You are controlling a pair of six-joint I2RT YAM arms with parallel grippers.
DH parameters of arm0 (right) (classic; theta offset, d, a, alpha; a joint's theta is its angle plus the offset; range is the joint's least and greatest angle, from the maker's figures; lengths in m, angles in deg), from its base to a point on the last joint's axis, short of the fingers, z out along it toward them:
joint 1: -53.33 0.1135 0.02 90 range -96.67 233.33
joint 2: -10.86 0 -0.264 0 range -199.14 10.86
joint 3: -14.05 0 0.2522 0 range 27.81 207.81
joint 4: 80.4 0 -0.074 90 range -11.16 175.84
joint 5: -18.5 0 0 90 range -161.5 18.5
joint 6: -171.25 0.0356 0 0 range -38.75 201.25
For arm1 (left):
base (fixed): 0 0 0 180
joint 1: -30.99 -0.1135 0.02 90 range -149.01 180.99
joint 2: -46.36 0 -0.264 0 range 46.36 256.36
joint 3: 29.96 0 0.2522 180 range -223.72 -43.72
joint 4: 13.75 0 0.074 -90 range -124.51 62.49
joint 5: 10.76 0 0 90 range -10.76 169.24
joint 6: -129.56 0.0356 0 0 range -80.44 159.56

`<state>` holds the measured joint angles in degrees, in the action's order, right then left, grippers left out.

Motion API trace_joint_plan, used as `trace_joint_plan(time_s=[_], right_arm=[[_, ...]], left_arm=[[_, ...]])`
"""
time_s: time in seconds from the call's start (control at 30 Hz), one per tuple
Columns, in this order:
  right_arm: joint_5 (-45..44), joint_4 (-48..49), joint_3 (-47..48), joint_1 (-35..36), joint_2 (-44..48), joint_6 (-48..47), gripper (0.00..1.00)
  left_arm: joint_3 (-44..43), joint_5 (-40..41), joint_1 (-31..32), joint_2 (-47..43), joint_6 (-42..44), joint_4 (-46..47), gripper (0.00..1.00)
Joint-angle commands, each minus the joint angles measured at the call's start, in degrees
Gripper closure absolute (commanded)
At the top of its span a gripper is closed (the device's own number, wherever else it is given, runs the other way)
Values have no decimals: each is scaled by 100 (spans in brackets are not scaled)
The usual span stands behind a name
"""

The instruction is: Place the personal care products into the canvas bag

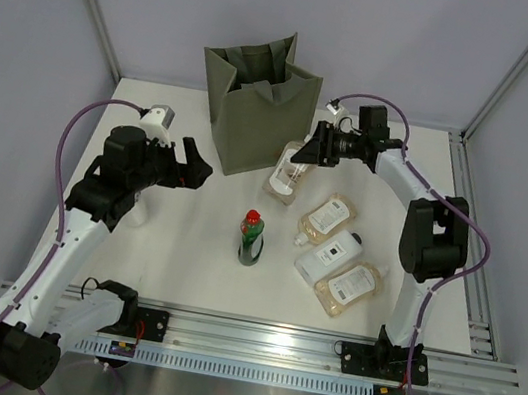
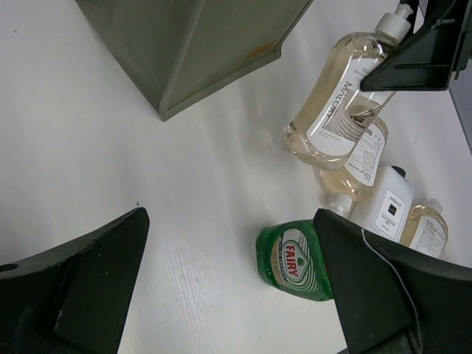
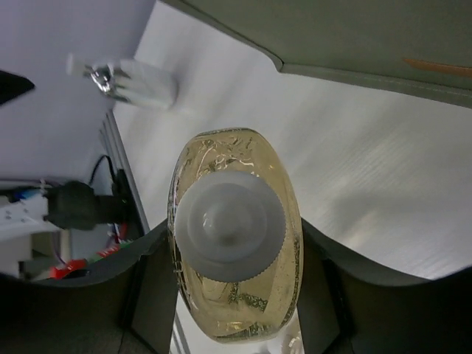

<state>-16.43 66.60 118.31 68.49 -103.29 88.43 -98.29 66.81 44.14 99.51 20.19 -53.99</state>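
The olive-grey canvas bag [image 1: 254, 105] stands upright at the back of the table. Just to its right, my right gripper [image 1: 315, 145] is shut on the neck end of a clear amber-liquid bottle [image 1: 289, 171]. In the right wrist view the bottle's white cap [image 3: 230, 225] faces the camera and a finger presses each side of the bottle. A green red-capped bottle [image 1: 251, 236] stands mid-table. Two more amber bottles [image 1: 327, 219] [image 1: 350, 288] and a flat white one [image 1: 328, 255] lie to its right. My left gripper [image 1: 199, 164] hangs open left of the bag, holding nothing.
The bag's bottom corner [image 2: 192, 44] is close to the held bottle [image 2: 335, 103]. The green bottle [image 2: 291, 262] sits to the right of my left gripper and nearer the front. A metal rail [image 1: 320, 349] runs along the near table edge.
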Motion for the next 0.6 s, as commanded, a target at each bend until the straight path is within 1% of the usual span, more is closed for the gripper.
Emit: trace_joint_plan(time_s=[0.0, 0.03, 0.07, 0.13, 0.17, 0.2, 0.3, 0.47, 0.5, 0.57], right_arm=[[636, 1502, 275, -145, 718, 2321, 100], [759, 1564, 371, -145, 745, 2497, 100], [838, 1590, 581, -153, 797, 2873, 100], [1023, 2002, 723, -153, 911, 3296, 100], [1058, 2273, 724, -145, 1042, 3873, 100], [1085, 2711, 750, -153, 1078, 4174, 100], [1076, 3109, 1109, -118, 1105, 4958, 100], [752, 3085, 2260, -101, 764, 5942, 100], [473, 2876, 2453, -92, 684, 6005, 100], [190, 2576, 3295, -74, 326, 6093, 100]], left_arm=[[-10, -94, -23, -41, -49, 152, 1], [-2, -102, -23, -41, -57, 152, 1], [7, -85, -23, -58, -66, 152, 1], [34, -50, -23, -76, -66, 143, 1], [34, -41, -23, -76, -66, 152, 1], [42, -41, -23, -76, -75, 169, 1], [51, -41, -23, -59, -93, 187, 1], [43, -32, -23, -76, -119, 169, 1], [43, -32, -23, -85, -128, 161, 1], [43, -14, -23, -94, -145, 152, 1]])
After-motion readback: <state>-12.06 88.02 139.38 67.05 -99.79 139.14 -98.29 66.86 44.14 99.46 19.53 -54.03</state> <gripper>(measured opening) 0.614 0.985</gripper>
